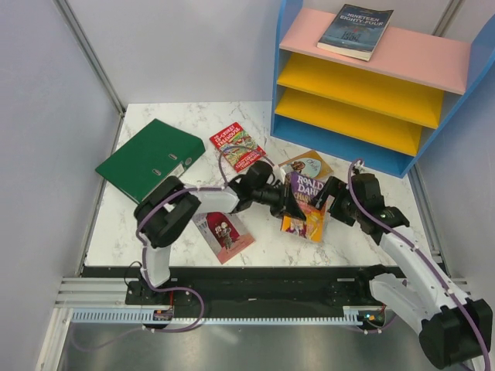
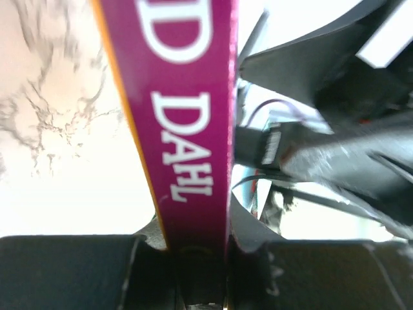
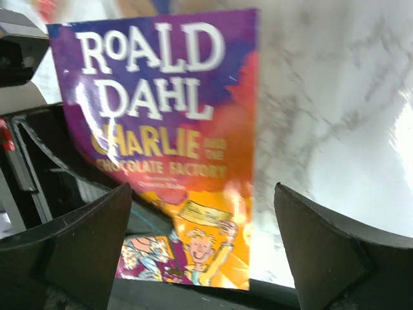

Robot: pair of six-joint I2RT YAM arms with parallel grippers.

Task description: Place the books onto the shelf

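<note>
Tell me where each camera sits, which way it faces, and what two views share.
Top external: above and behind the robot, looking down on the table, the shelf, the left arm and the right arm.
Left wrist: on the left arm, looking along the left tool, shut on the Roald Dahl book edge-on.
Right wrist: on the right arm, facing that book's cover, framed by the open right tool.
Shared: both wrist views show that book.

Purple Dahl book [image 2: 187,97] in left gripper [image 2: 193,261]

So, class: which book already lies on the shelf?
The dark Nineteen Eighty-Four, flat on the pink top board; the other four are off the shelf.
</note>
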